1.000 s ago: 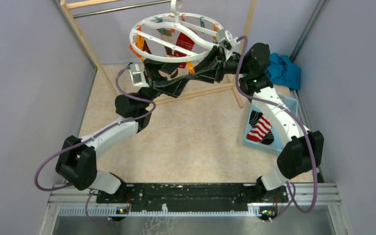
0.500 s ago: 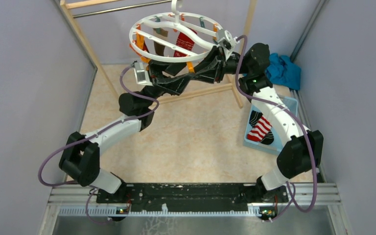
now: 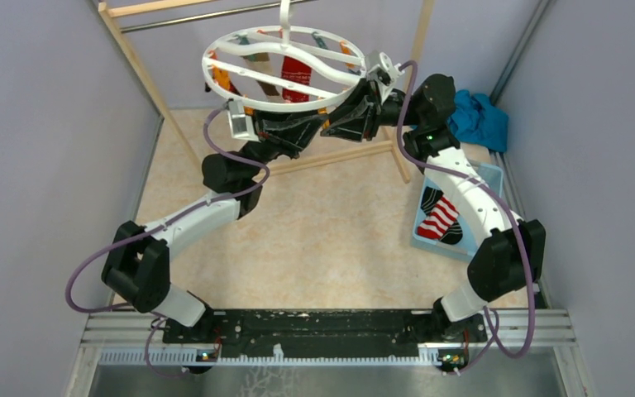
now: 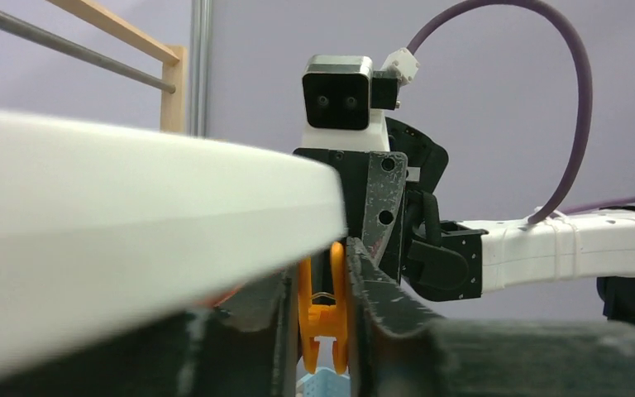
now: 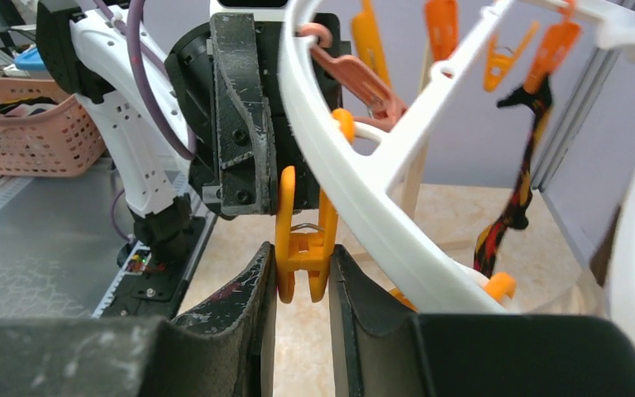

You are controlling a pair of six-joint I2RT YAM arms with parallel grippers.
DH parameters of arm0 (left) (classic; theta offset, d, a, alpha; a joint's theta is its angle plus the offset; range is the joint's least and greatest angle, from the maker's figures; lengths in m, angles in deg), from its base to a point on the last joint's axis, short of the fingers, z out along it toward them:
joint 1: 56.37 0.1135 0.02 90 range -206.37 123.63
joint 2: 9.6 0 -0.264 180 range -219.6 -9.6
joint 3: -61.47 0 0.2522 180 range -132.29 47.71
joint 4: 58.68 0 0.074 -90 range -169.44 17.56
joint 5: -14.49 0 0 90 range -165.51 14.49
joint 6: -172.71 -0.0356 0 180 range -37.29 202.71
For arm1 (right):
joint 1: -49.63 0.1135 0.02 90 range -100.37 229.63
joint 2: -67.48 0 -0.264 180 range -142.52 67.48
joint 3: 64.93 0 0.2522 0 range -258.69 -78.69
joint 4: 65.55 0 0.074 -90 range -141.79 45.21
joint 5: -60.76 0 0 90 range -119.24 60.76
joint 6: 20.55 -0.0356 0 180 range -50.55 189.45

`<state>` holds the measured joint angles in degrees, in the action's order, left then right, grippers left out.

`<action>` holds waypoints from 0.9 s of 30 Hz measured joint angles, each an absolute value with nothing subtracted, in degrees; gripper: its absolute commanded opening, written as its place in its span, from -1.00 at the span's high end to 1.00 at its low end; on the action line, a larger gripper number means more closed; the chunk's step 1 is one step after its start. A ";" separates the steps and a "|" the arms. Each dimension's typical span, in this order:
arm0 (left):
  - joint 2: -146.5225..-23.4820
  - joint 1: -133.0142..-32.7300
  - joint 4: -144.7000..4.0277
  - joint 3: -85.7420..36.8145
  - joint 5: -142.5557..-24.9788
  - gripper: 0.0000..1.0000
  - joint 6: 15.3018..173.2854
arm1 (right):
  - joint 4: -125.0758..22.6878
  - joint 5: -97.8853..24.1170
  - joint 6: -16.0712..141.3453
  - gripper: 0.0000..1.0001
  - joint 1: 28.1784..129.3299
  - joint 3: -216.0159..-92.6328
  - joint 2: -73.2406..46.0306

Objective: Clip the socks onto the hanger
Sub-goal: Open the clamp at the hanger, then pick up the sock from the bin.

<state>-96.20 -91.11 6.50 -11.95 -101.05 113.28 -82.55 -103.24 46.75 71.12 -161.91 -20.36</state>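
The right gripper (image 5: 300,285) has its fingers drawn close, pinching the lower half of an orange clip (image 5: 301,248) that hangs from the rim of the hanger (image 5: 380,223). The left gripper (image 4: 318,331) faces it from the other side, its fingers pressed in on what seems to be the same clip, though the blurred white rim fills much of that wrist view. A second ago the left fingers stood much wider and have since narrowed onto the clip, while the right ones have kept their grip. Over that time the left arm has hardly moved, and the hanger has swung a little to the left. On the right, the red-and-white striped sock (image 3: 438,219) lies unmoved in the light blue tray (image 3: 488,178). Farther back a red sock (image 3: 296,70) and a dark patterned sock (image 5: 517,198) hang from clips on the ring, whose hook reaches up to the wooden rack (image 3: 132,50).
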 measured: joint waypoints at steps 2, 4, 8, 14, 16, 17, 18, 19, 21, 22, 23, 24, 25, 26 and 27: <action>-96.31 -91.11 6.58 -11.97 -101.16 0.91 113.50 | -82.40 -103.06 46.69 1.00 71.08 -161.80 -20.36; -96.31 -91.11 6.67 -11.95 -101.33 1.00 113.41 | -82.47 -102.93 46.69 1.00 70.95 -161.60 -20.36; -96.31 -91.11 6.67 -11.97 -101.29 1.00 113.39 | -82.51 -102.82 46.67 0.97 70.84 -161.60 -20.36; -96.03 -91.11 5.14 -11.95 -100.13 1.00 113.22 | -82.20 -102.91 46.91 -0.17 70.88 -161.58 -20.36; -95.83 -90.94 3.61 -11.95 -98.90 1.00 112.93 | -81.04 -103.00 47.43 -0.32 70.86 -161.56 -20.33; -95.72 -90.87 2.85 -11.95 -98.58 1.00 112.76 | -80.02 -102.89 48.02 -0.37 70.73 -161.54 -20.27; -95.55 -90.87 1.71 -11.95 -97.96 1.00 112.45 | -78.33 -102.50 48.96 -0.40 70.58 -161.45 -20.05; -95.40 -90.87 0.81 -11.95 -97.59 1.00 112.14 | -76.94 -102.04 50.01 -0.42 70.42 -161.15 -19.77; -94.85 -90.90 -1.04 -11.91 -97.00 1.00 111.38 | -72.26 -100.20 53.14 -0.45 69.92 -160.01 -18.54; -94.59 -90.90 -1.66 -11.87 -96.81 1.00 111.14 | -70.01 -99.04 54.69 -0.45 69.55 -159.31 -17.84; -94.19 -90.90 -2.38 -11.80 -96.54 1.00 110.94 | -68.46 -97.93 55.82 -0.46 69.18 -158.52 -17.10; -93.95 -90.90 -2.79 -11.76 -96.46 1.00 110.75 | -67.19 -96.64 56.79 -0.46 68.65 -157.23 -16.07; -93.65 -90.90 -3.34 -11.67 -96.41 1.00 110.51 | -66.25 -95.74 57.46 -0.46 68.22 -156.01 -15.20; -93.43 -90.90 -3.67 -11.56 -96.41 1.00 110.35 | -65.22 -94.50 57.99 -0.46 67.60 -154.52 -14.17; -93.14 -90.94 -4.10 -11.43 -96.39 1.00 110.13 | -64.50 -93.45 58.49 -0.46 67.08 -153.26 -13.36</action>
<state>-93.14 -90.94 -4.10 -11.43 -96.39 110.13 -64.50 -93.45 58.49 67.08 -153.26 -13.36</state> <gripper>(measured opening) 0.048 0.727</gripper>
